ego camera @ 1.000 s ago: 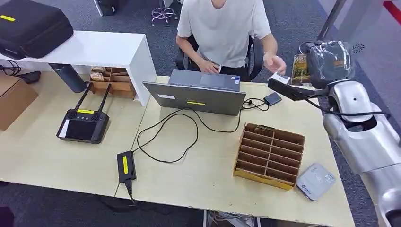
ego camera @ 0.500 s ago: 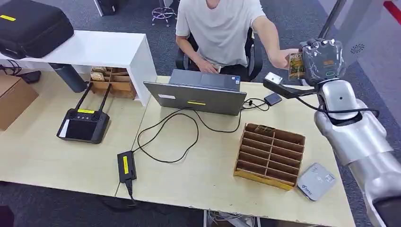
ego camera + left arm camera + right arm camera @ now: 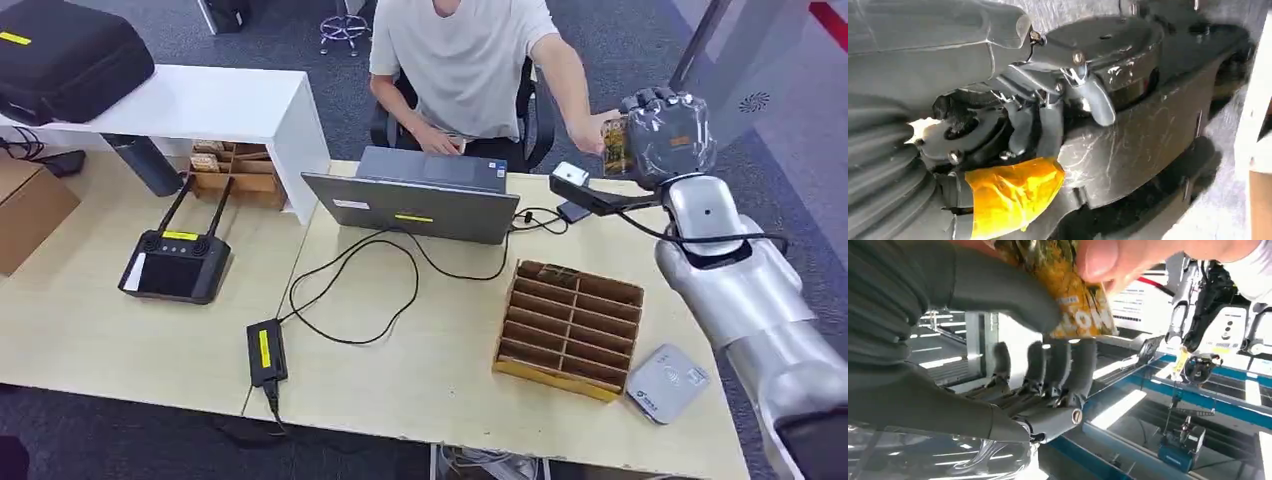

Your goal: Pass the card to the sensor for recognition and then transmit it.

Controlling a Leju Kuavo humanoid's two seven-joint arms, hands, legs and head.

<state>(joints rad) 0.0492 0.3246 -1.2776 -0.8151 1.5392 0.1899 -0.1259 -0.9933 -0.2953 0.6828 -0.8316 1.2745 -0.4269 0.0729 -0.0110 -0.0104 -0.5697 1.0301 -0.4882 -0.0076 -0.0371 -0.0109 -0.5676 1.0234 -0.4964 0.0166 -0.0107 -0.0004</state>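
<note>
At the upper right of the head view the right hand (image 3: 668, 135) is raised past the far edge of the table (image 3: 120, 330), holding the card (image 3: 614, 146) between thumb and fingers. The right wrist view shows the yellow-printed card (image 3: 1075, 295) against the thumb while the person's hand (image 3: 1128, 257) pinches its other end, so both grip it at once. The left hand (image 3: 1048, 115) is too close to its camera to judge; I cannot tell how its fingers lie.

Below the card, in the right half of the frame, a wooden slotted organizer (image 3: 570, 328) stands with a white card reader (image 3: 667, 382) just beside its lower right corner. An open laptop (image 3: 425, 195) sits centre top, its black cable (image 3: 360, 285) looping to a power brick (image 3: 265, 352). A black remote controller (image 3: 175, 265) lies at left, a black case (image 3: 65, 55) on a white desk (image 3: 220, 105) at upper left. The floor is grey carpet (image 3: 320, 60).
</note>
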